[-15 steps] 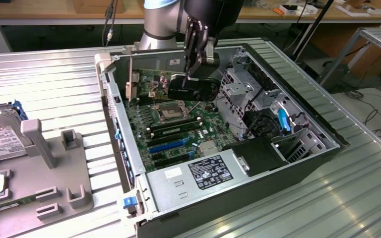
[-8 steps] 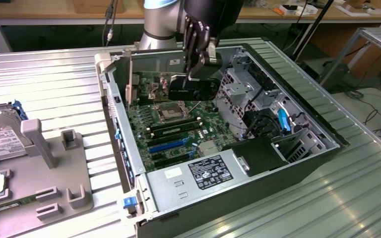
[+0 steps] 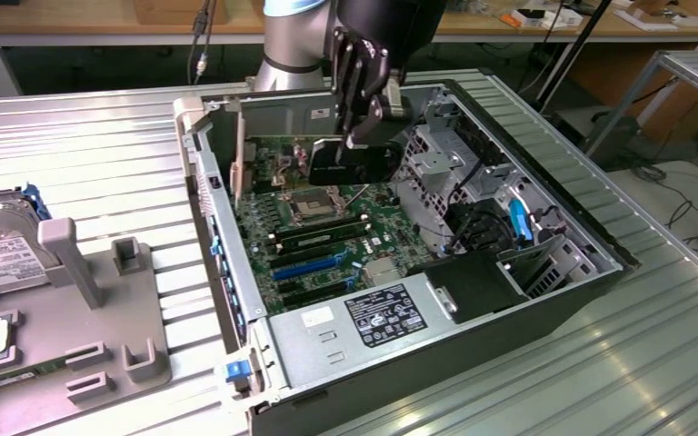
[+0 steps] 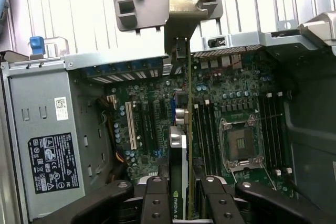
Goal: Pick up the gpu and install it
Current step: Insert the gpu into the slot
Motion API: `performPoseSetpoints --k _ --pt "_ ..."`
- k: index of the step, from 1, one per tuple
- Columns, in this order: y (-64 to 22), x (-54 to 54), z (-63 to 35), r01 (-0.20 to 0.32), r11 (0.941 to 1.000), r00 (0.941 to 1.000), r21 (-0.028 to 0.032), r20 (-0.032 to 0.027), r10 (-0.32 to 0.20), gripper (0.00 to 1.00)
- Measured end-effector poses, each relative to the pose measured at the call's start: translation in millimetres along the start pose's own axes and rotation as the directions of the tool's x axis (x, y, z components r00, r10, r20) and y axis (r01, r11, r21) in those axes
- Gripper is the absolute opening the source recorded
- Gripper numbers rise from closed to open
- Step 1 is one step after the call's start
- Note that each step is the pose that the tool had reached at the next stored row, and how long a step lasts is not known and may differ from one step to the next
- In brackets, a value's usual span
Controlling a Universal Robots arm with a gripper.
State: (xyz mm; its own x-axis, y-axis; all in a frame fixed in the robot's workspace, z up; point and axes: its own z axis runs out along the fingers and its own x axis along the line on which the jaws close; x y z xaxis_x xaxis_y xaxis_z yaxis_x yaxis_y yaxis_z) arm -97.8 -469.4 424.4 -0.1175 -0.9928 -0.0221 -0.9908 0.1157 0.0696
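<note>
The gripper (image 4: 186, 195) hangs over the open computer case (image 3: 567, 300), whose rim stands clear around it. The drive cage (image 3: 434, 154) is close beside the hand, and the power supply (image 4: 47, 145) lies well off to its other side. Straight below the fingers (image 4: 157, 203) is the motherboard (image 4: 152, 114), with its long slots uncovered and the CPU socket (image 4: 241, 142) just off to one side. The gpu (image 4: 179, 156) sits between the fingers, seen edge-on, and runs away from the hand above the board. Its silver bracket (image 4: 191, 14) is at the far end, by the case's rear wall (image 4: 131, 59). Whether its lower edge touches a slot cannot be told. The jaws are partly closed and clamp the card from both flat sides.
</note>
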Motion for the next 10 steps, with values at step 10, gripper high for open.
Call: performPoseSetpoints --k 10 --pt "-1.1 -0.2 0.1 0.071 0.9975 0.9975 -0.0018 -0.002 -0.071 0.27"
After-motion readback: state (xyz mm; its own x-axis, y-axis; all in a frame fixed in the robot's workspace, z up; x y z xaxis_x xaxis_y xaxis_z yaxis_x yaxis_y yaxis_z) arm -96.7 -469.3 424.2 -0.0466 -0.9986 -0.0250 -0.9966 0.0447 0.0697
